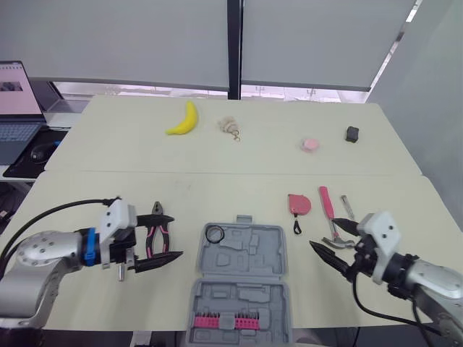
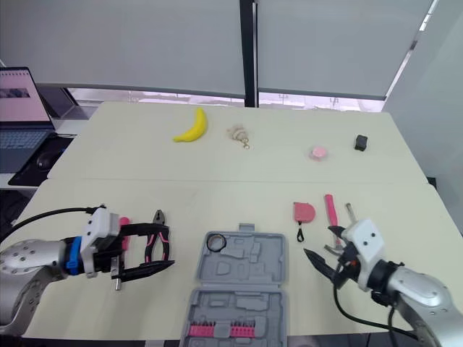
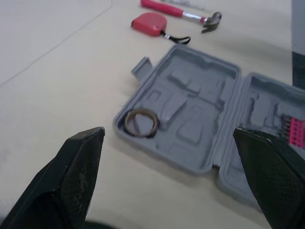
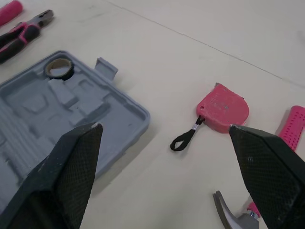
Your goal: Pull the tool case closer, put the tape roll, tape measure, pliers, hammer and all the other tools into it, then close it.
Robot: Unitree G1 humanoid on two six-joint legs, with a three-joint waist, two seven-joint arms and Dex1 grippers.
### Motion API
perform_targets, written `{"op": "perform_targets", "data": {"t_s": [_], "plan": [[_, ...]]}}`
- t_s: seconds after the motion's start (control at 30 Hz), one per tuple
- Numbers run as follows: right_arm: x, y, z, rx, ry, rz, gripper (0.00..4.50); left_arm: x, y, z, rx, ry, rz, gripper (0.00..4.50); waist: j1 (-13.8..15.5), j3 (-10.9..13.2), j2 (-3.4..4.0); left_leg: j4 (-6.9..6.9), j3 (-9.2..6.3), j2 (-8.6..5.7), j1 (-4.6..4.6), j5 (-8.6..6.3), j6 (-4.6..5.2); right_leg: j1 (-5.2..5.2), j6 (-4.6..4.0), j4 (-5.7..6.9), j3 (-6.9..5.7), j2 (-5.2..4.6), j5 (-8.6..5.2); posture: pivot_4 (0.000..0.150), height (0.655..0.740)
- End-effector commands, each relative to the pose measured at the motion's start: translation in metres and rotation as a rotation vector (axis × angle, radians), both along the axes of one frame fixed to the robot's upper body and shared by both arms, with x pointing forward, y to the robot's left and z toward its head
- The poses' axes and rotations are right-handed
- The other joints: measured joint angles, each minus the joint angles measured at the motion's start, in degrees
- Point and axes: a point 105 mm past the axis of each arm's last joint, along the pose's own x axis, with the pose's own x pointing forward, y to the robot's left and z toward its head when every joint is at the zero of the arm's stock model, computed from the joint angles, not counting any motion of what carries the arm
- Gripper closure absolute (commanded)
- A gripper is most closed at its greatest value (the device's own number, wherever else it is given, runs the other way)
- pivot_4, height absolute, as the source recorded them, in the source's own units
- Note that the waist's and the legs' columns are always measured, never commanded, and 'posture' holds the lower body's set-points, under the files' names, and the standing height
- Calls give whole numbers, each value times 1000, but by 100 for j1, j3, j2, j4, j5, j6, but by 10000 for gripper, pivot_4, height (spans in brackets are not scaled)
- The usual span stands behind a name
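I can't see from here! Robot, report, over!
Left gripper, right gripper open, empty. Tool case open, tape roll inside; tape measure, hammer, pliers outside. Nothing blocking.

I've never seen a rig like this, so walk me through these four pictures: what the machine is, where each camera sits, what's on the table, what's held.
This is a humanoid robot with two arms. The two wide pictures come from cameras in its head, looking down over its arms. The two close ones come from a camera on each wrist, looking out between that arm's black jaws. On the table lies an open grey tool case with a tape roll already in one corner. The pliers lie by the left jaws; a pink tape measure and a hammer lie by the right jaws. Farther off are a banana and, at the left edge, a laptop. Both pairs of jaws stand open and hold nothing.
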Motion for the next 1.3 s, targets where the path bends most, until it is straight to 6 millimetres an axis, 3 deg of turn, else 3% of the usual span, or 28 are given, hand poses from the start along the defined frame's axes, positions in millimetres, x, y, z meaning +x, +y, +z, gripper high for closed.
{"op": "perform_targets", "data": {"t_s": [0.03, 0.13, 0.3, 0.5, 0.77, 1.1, 1.3], "plan": [[16, 5, -7, -38, -15, -86, 0, -5, -22, 9, -15, 24, -136, 268, -8, -1, 5, -1, 1, 0, 1, 0, 0, -1, 0, 1, 2, 3, 0, 1500, 7400], [24, 7, -16, -51, 2, -121, 3930, -2, -32, 13, -25, 16, -180, 0, -4, 2, 9, -5, -4, 11, 0, 0, 0, -5, -5, 6, -4, 24, -3, 1500, 7400], [36, 13, -32, -41, 49, -163, 18749, 0, -41, 12, -24, -2, -232, 0, -7, 2, 9, -3, 0, 16, 5, 0, 0, -10, -18, 41, -5, 32, -13, 1500, 7400], [57, 13, -48, -42, 83, -252, 18749, 4, -53, 16, -55, -47, -257, 0, -2, 4, 12, 20, -3, 17, 17, 1, 2, -9, -29, 87, -10, 35, -26, 1500, 7400], [70, 25, -60, -31, 117, -278, 18749, 10, -65, 25, -94, -57, -262, 0, -2, 4, 12, 33, -3, 17, 14, 1, 2, -9, -29, 90, -6, 38, -26, 1500, 7400], [83, 29, -71, -29, 145, -327, 18749, 11, -65, 21, -73, -68, -283, 0, -6, 5, 14, 32, -5, 20, 13, 1, 2, -9, -30, 91, -9, 42, -26, 1500, 7400], [84, 28, -74, -28, 155, -342, 31961, 9, -66, 17, -66, -68, -283, 0, -11, 5, 14, 32, -8, 20, 13, 1, 2, -8, -29, 91, -7, 42, -26, 1500, 7400]]}}
